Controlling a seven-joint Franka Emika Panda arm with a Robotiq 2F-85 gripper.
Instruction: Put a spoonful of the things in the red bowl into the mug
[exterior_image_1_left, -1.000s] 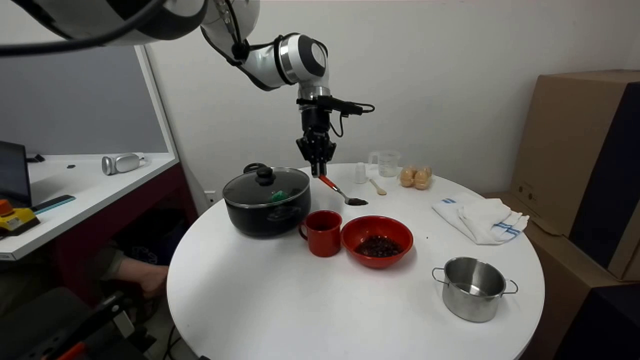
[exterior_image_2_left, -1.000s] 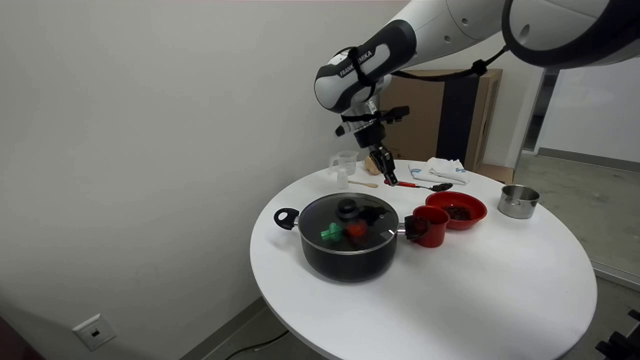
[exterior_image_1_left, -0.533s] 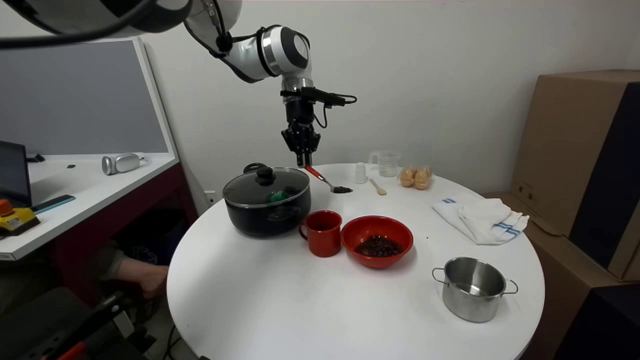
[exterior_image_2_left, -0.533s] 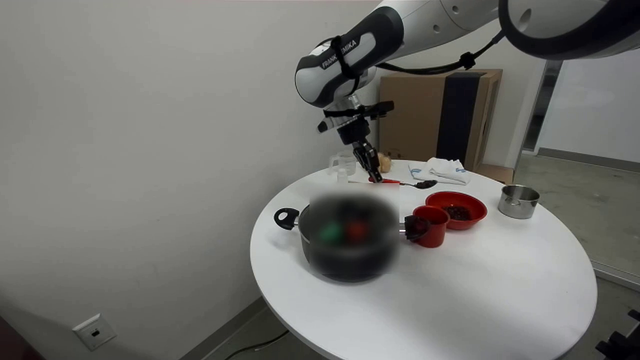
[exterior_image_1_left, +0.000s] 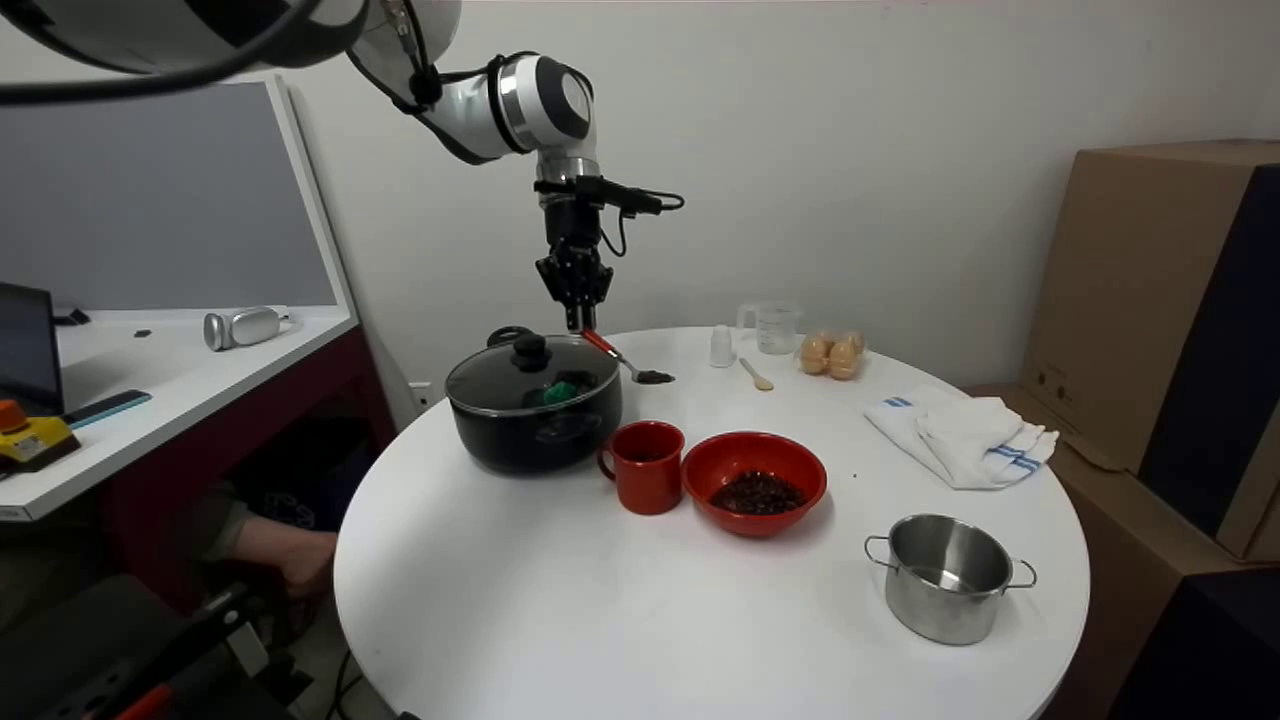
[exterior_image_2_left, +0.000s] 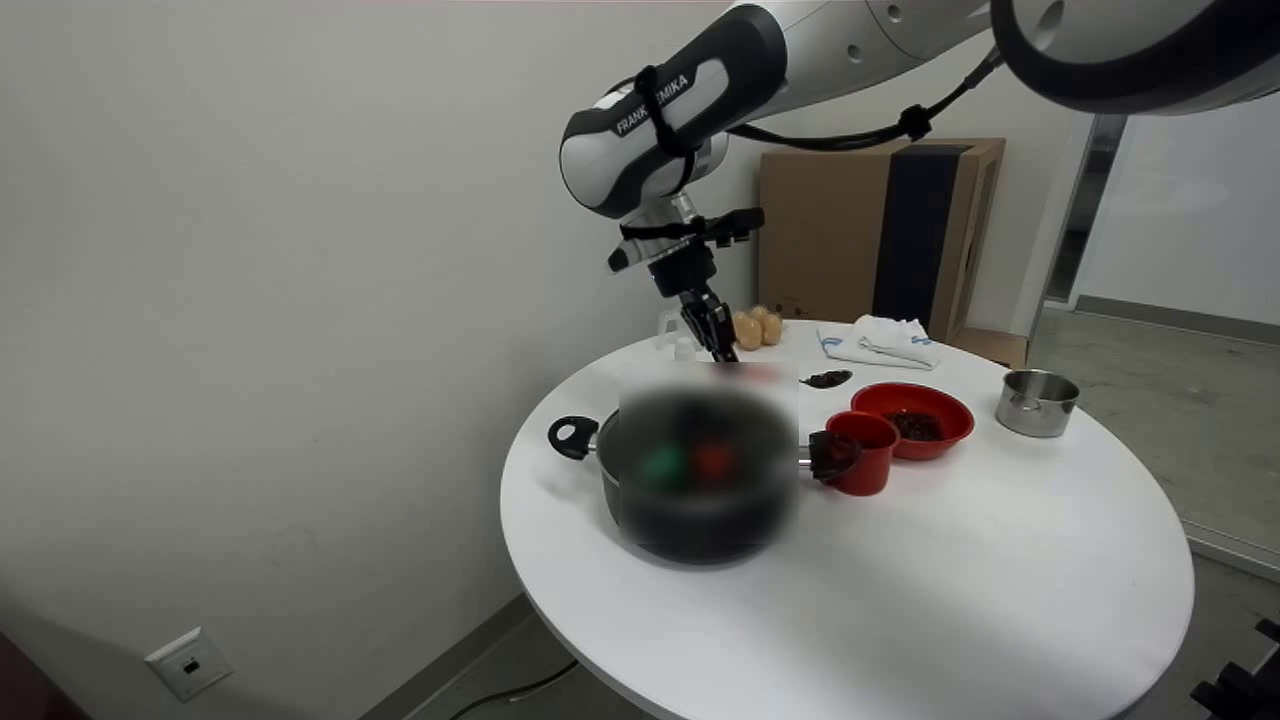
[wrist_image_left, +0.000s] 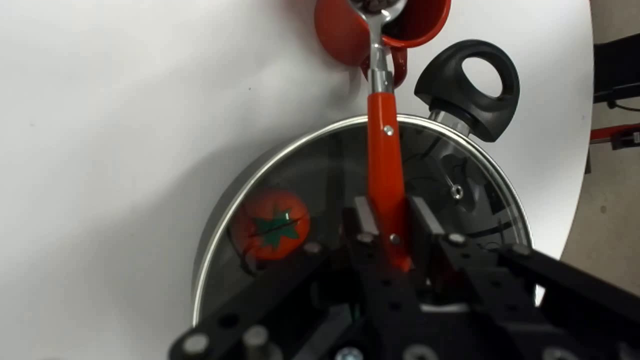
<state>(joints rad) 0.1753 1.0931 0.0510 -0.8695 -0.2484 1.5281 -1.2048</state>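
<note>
My gripper (exterior_image_1_left: 580, 328) is shut on the red handle of a metal spoon (wrist_image_left: 384, 145). It is high, near the back right of the black pot. The spoon's head (exterior_image_1_left: 654, 377) carries dark pieces and points away from the pot. The red mug (exterior_image_1_left: 647, 475) stands upright on the table beside the pot. In the wrist view the spoon's head overlaps the mug (wrist_image_left: 340, 32), cut by the top edge. The red bowl (exterior_image_1_left: 745, 448), next to the mug, holds dark pieces (exterior_image_1_left: 757, 493); it is out of the wrist view. In an exterior view a blur covers the spoon's handle.
The black pot (exterior_image_1_left: 525, 440) with a glass lid (wrist_image_left: 320, 170) lies under the gripper in the wrist view; its black handle (wrist_image_left: 467, 90) points towards the mug. A steel pot (exterior_image_1_left: 945, 600), folded towel (exterior_image_1_left: 970, 440), eggs (exterior_image_1_left: 832, 355), measuring cup (exterior_image_1_left: 776, 328), white shaker (exterior_image_1_left: 721, 347) and wooden spoon (exterior_image_1_left: 757, 376) stand around.
The gripper and loaded spoon have moved left in both exterior views, towards the black pot, rising slightly at first. The mug, bowl and pot have not moved.
</note>
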